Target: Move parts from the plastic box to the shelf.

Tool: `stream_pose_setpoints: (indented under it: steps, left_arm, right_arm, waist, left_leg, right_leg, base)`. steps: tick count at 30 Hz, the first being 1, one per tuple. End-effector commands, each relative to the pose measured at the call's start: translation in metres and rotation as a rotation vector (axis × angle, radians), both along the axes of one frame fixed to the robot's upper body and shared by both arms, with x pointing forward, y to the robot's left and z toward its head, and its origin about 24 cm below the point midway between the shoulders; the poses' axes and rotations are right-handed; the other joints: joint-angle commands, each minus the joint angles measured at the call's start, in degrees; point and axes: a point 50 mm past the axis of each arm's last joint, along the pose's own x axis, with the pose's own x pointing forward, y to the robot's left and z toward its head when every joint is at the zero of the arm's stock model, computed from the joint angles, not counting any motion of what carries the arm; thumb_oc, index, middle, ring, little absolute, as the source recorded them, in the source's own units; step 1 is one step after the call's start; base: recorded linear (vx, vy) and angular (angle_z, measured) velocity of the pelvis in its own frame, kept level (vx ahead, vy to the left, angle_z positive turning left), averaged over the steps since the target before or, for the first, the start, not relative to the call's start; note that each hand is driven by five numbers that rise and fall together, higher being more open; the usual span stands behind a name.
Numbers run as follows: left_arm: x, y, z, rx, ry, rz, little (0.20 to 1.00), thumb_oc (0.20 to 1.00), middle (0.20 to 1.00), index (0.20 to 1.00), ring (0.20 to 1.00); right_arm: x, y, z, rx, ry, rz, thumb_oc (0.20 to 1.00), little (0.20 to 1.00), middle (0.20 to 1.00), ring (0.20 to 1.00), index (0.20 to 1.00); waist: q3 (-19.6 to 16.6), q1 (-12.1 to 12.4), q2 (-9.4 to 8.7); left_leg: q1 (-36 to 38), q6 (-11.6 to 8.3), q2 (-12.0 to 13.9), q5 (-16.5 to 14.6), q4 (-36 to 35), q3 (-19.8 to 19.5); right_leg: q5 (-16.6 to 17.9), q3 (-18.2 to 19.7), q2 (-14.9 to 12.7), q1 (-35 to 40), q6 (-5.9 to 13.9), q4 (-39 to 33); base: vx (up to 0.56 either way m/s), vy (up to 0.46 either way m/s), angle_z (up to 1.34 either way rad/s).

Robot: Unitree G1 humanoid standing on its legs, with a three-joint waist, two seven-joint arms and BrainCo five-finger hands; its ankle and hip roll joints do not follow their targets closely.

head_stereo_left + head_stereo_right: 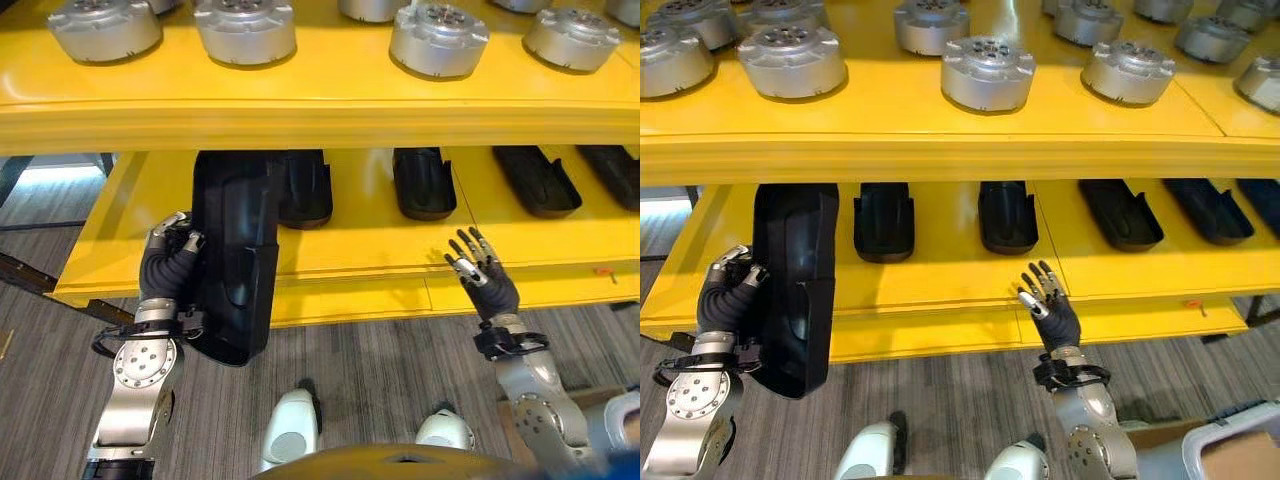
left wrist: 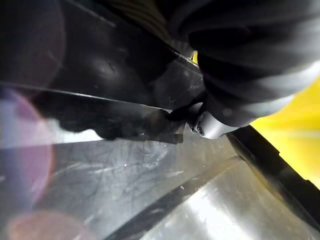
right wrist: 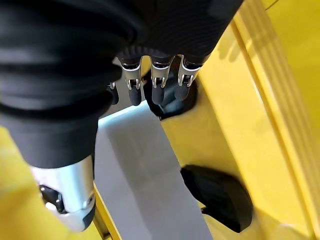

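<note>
Partway through, by the look of it — the lower shelf (image 1: 940, 275) already carries a row of black parts lying side by side: one (image 1: 884, 220) just right of the piece in hand, another (image 1: 1007, 215) near the middle, and three more (image 1: 1120, 212) running off to the right. The far-left slot of that row appears to be the one being filled now. The upper shelf (image 1: 940, 135) holds silver round parts (image 1: 987, 73), several across. How many parts remain to move cannot be judged — the plastic box itself is not clearly identifiable, though a pale container corner (image 1: 1230, 445) sits low on the robot's right.

The left hand (image 1: 172, 258) is clamped on a long black part (image 1: 233, 255), fingers curled round its left edge about midway along. The part lies roughly level, its far end reaching under the upper shelf and over the lower one, its near end jutting out past the shelf's front lip. So it is at the shelf but not yet laid down — judged as mid-placement. The left wrist view gives dark plastic pressed close against the hand and yellow shelf at the right.

The right hand (image 1: 1048, 300) hovers with fingers spread and straight, holding nothing, just over the front edge of the lower shelf, well apart from the held part.
</note>
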Motion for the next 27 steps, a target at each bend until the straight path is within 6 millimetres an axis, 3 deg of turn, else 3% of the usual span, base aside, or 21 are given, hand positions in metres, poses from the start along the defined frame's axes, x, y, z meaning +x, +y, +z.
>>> stream_pose_setpoints:
  steps: [1, 4, 5, 6, 11, 12, 17, 18, 19, 20, 22, 23, 24, 26, 27]
  left_arm:
    - [0.002, -0.016, 0.033, 0.006, -0.189, -0.099, 0.200, 0.200, 0.200, 0.200, 0.200]
    - [0.001, -0.018, 0.029, -0.017, -0.178, -0.104, 0.200, 0.200, 0.200, 0.200, 0.200]
    - [0.003, -0.022, 0.025, -0.022, -0.167, -0.124, 0.200, 0.200, 0.200, 0.200, 0.200]
    - [0.002, -0.022, 0.024, -0.042, -0.167, -0.121, 0.200, 0.200, 0.200, 0.200, 0.200]
    - [-0.004, -0.023, 0.017, -0.060, -0.128, -0.128, 0.200, 0.200, 0.200, 0.200, 0.200]
    - [0.000, -0.025, 0.018, -0.072, -0.137, -0.137, 0.200, 0.200, 0.200, 0.200, 0.200]
    - [0.003, -0.028, 0.020, -0.081, -0.156, -0.153, 0.200, 0.200, 0.200, 0.200, 0.200]
    - [0.003, -0.029, 0.020, -0.088, -0.157, -0.153, 0.200, 0.200, 0.200, 0.200, 0.200]
    - [0.002, -0.029, 0.020, -0.088, -0.157, -0.153, 0.200, 0.200, 0.200, 0.200, 0.200]
    - [0.001, -0.027, 0.018, -0.090, -0.153, -0.140, 0.200, 0.200, 0.200, 0.200, 0.200]
    - [-0.001, -0.025, 0.019, -0.091, -0.158, -0.121, 0.200, 0.200, 0.200, 0.200, 0.200]
    - [-0.001, -0.025, 0.019, -0.091, -0.158, -0.121, 0.200, 0.200, 0.200, 0.200, 0.200]
    - [-0.003, -0.023, 0.019, -0.099, -0.161, -0.094, 0.200, 0.200, 0.200, 0.200, 0.200]
    - [-0.004, -0.021, 0.020, -0.118, -0.176, -0.073, 0.200, 0.200, 0.200, 0.200, 0.200]
    - [-0.004, -0.021, 0.020, -0.118, -0.177, -0.073, 0.200, 0.200, 0.200, 0.200, 0.200]
  right_arm:
    - [0.010, -0.014, 0.022, -0.048, -0.122, -0.032, 1.000, 1.000, 1.000, 1.000, 1.000]
    - [0.010, -0.014, 0.024, -0.058, -0.127, -0.022, 1.000, 1.000, 1.000, 1.000, 1.000]
    - [0.009, -0.014, 0.024, -0.061, -0.127, -0.021, 1.000, 1.000, 1.000, 1.000, 1.000]
    - [0.009, -0.015, 0.024, -0.065, -0.127, -0.020, 1.000, 1.000, 1.000, 1.000, 1.000]
    - [0.006, -0.017, 0.021, -0.059, -0.106, -0.022, 1.000, 1.000, 1.000, 1.000, 1.000]
    - [0.005, -0.021, 0.023, -0.070, -0.113, -0.027, 1.000, 1.000, 1.000, 1.000, 1.000]
    - [0.006, -0.026, 0.026, -0.085, -0.125, -0.043, 1.000, 1.000, 1.000, 1.000, 1.000]
    - [0.004, -0.028, 0.026, -0.084, -0.123, -0.056, 1.000, 1.000, 1.000, 1.000, 1.000]
    - [0.004, -0.028, 0.026, -0.084, -0.122, -0.056, 1.000, 1.000, 1.000, 1.000, 1.000]
    - [0.004, -0.029, 0.025, -0.079, -0.120, -0.066, 1.000, 1.000, 1.000, 1.000, 1.000]
    - [0.005, -0.029, 0.023, -0.084, -0.110, -0.069, 1.000, 1.000, 1.000, 1.000, 1.000]
    - [0.005, -0.029, 0.023, -0.084, -0.110, -0.069, 1.000, 1.000, 1.000, 1.000, 1.000]
    - [0.007, -0.030, 0.023, -0.100, -0.103, -0.069, 1.000, 1.000, 1.000, 1.000, 1.000]
    - [0.010, -0.032, 0.025, -0.119, -0.111, -0.072, 1.000, 1.000, 1.000, 1.000, 1.000]
    - [0.010, -0.032, 0.025, -0.119, -0.111, -0.071, 1.000, 1.000, 1.000, 1.000, 1.000]
  waist:
    - [-0.2, -2.7, 1.15]
    - [-0.2, -2.9, 0.33]
    - [-0.8, -3.5, -0.39]
    - [-1.0, -3.2, -0.48]
    - [-1.9, -2.8, -0.33]
    - [-0.9, -3.0, -0.68]
    - [0.7, -3.7, -0.47]
    - [1.1, -3.7, -0.47]
    - [1.2, -3.7, -0.31]
    - [1.7, -4.0, -0.52]
    - [1.6, -3.7, -0.74]
    - [1.6, -3.7, -0.77]
    - [0.9, -3.5, -0.48]
    - [1.1, -3.2, 0.39]
    - [1.1, -3.2, 0.38]
  left_leg:
    - [12.0, 1.14, -3.9, 2.1, -13.5, 1.3]
    - [12.3, 0.54, -4.2, 1.7, -13.2, 1.4]
    - [11.9, 0.51, -4.7, 1.3, -12.2, 1.0]
    - [11.8, 0.24, -4.7, 1.2, -11.8, 1.1]
    - [12.7, -0.22, -4.0, 0.2, -9.7, 1.5]
    - [10.6, -1.21, -3.7, 0.0, -5.3, 1.8]
    - [7.1, -3.23, -1.4, -0.8, 2.7, 3.8]
    - [6.1, -3.81, -0.1, 0.9, 4.3, 4.6]
    - [6.2, -3.96, 0.2, 0.5, 4.8, 4.5]
    - [5.8, -4.63, 4.0, 3.3, 3.6, 4.0]
    - [6.8, -4.63, 7.0, 5.2, -0.2, 2.1]
    - [6.9, -4.65, 7.0, 5.3, -0.4, 2.1]
    - [7.5, -5.57, 11.2, 10.1, -6.9, -1.3]
    - [7.8, -6.76, 15.2, 16.2, -11.2, -4.5]
    - [7.8, -6.78, 15.2, 16.3, -11.3, -4.4]
  right_leg:
    - [-5.6, 2.0, 8.5, 3.6, 1.40, -6.4]
    - [-5.9, 4.6, 10.7, 5.1, 0.10, -12.6]
    - [-5.4, 10.3, 12.7, 6.8, -0.30, -16.6]
    - [-4.8, 10.6, 13.0, 7.7, -0.27, -17.8]
    - [-5.0, 8.4, 12.9, 11.0, -0.70, -19.9]
    - [-5.3, 7.1, 12.2, 11.3, -1.25, -19.8]
    - [-6.2, 4.5, 11.6, 12.2, -2.20, -20.0]
    - [-6.4, 3.7, 11.4, 12.5, -2.30, -20.4]
    - [-6.6, 3.7, 11.6, 12.8, -2.35, -20.3]
    - [-7.3, 3.5, 10.7, 13.5, -2.38, -20.0]
    - [-7.7, 3.6, 9.2, 13.3, -1.52, -19.4]
    - [-7.7, 3.6, 9.2, 13.3, -1.54, -19.4]
    - [-8.5, 4.6, 7.6, 12.1, -0.30, -17.6]
    - [-10.0, 6.3, 6.2, 9.8, 0.28, -12.5]
    - [-10.1, 6.3, 6.1, 9.6, 0.26, -12.3]
  base:
    - [0.05, -0.004, -0.19]
    - [0.06, -0.049, -0.07]
    - [0.10, -0.097, 0.03]
    - [0.13, -0.129, 0.21]
    - [0.10, -0.113, 0.03]
    - [0.00, -0.115, 0.10]
    - [-0.04, -0.068, 0.33]
    - [-0.01, -0.022, 0.07]
    - [0.01, 0.033, 0.08]
    - [0.05, 0.094, 0.09]
    - [0.05, 0.119, 0.10]
    - [0.08, 0.193, 0.06]
    - [0.09, 0.237, 0.01]
    - [0.08, 0.263, 0.00]
    - [0.02, 0.095, -0.17]
